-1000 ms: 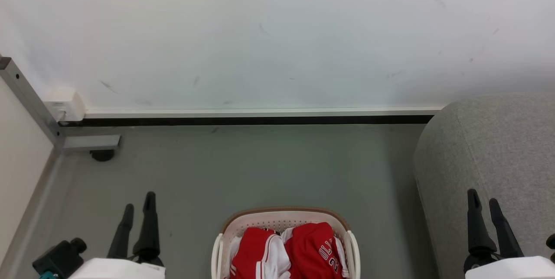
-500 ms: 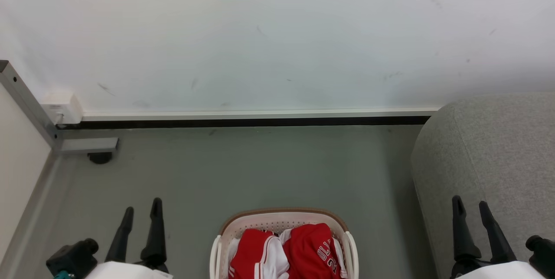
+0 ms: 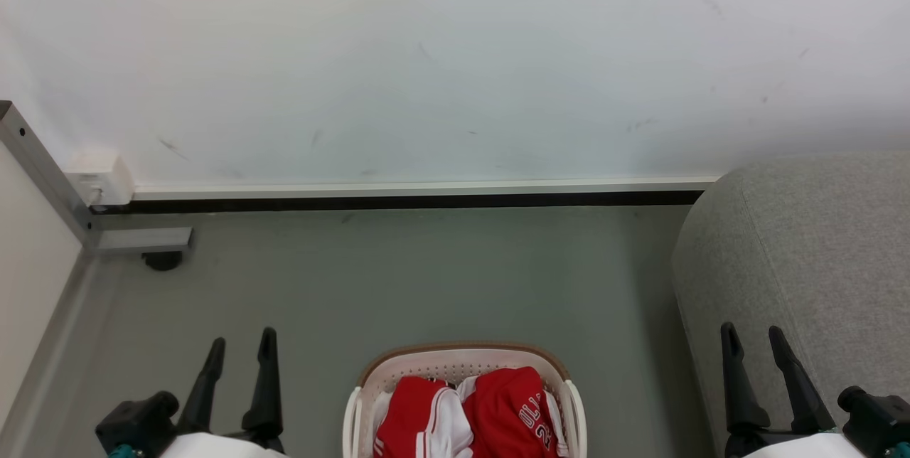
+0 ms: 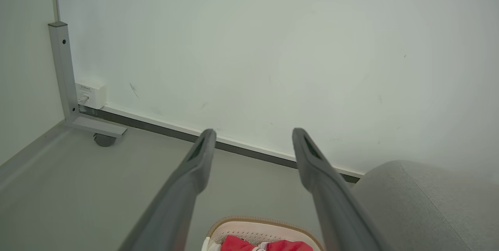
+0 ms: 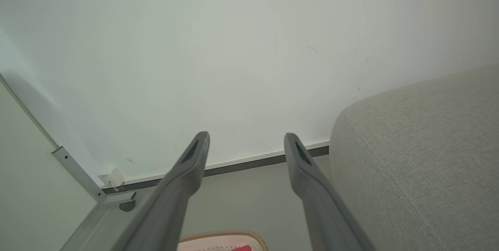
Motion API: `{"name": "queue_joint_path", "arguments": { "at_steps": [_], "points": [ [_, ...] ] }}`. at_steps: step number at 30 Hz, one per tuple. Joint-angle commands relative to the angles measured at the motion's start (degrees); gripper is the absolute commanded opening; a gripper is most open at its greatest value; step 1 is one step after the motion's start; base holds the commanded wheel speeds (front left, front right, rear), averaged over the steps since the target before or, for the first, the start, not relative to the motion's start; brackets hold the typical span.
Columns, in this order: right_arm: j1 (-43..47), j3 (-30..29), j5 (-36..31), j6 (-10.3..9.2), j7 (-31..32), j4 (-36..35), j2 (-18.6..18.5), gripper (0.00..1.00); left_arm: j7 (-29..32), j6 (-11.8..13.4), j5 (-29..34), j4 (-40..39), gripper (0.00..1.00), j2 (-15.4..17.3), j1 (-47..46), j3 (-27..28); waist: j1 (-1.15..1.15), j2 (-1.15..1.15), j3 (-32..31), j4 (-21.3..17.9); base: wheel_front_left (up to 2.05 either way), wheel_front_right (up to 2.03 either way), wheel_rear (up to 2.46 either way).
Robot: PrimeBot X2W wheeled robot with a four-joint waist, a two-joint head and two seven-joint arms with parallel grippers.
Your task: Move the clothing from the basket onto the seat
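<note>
Two red jersey garments (image 3: 469,412) with white trim lie bunched in the white basket (image 3: 462,357) at the bottom middle of the head view; white lettering shows on the right one. A slice of the basket (image 4: 257,223) and red cloth (image 4: 269,245) appears low in the left wrist view. The grey sofa seat (image 3: 817,252) rises at the right. My left gripper (image 3: 242,348) hangs open over the floor, left of the basket. My right gripper (image 3: 753,341) is open in front of the sofa's rounded side. Both hold nothing.
A white wall with a dark baseboard (image 3: 412,198) runs behind the grey floor (image 3: 426,280). A metal frame leg with a caster (image 3: 160,259) and a white wall socket box (image 3: 99,177) sit in the left corner. A pale panel lines the left side.
Both grippers have shifted inward toward the basket, the left one rightward and the right one leftward. The basket, the clothing and the sofa lie as before.
</note>
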Motion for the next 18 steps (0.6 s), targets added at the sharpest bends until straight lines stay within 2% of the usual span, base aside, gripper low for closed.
{"name": "queue_joint_path", "arguments": {
  "at_steps": [1, 18],
  "points": [
    [0.02, 0.15, -1.67, 0.05, -0.65, -0.64, -0.54, 1.0, -0.7, -0.13, 2.07, -0.57, 1.0, 0.66, 0.24, -0.09, 0.0, 0.0, 0.0, -0.03, 0.0, 0.0, 0.0],
    [0.88, 0.74, -7.28, 0.05, -2.95, -1.92, -0.81, 1.0, -3.04, -1.3, 7.34, -1.82, 1.0, 0.24, 0.69, 0.65, 0.0, 0.0, 0.02, -0.37, 0.0, 0.0, 0.0]
  ]
}}
